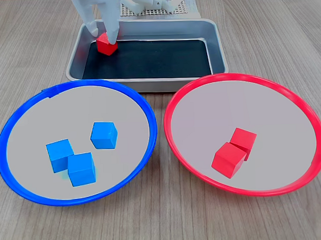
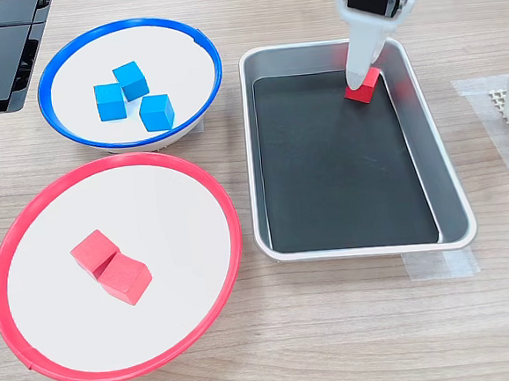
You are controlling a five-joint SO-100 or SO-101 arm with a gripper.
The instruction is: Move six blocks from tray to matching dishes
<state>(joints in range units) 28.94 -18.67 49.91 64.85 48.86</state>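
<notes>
Two fixed cams here, both off the arm. The first exterior view sits low at the front and looks toward 12 o'clock across the wooden table (image 1: 36,45), angled down, pretty close: the blue-rimmed dish (image 1: 8,130) and red-rimmed dish (image 1: 308,120) fill the foreground, the tray (image 1: 215,39) sits behind them and the arm's base is cropped at 12 o'clock. The second exterior view looks almost straight down from higher up, turned roughly a quarter: the same tray (image 2: 449,193) lands at 3 o'clock, blue-rimmed dish (image 2: 51,74) at 10, red-rimmed dish (image 2: 227,237) at 8. Both exterior views share the tray, both dishes and the blocks in them.
</notes>
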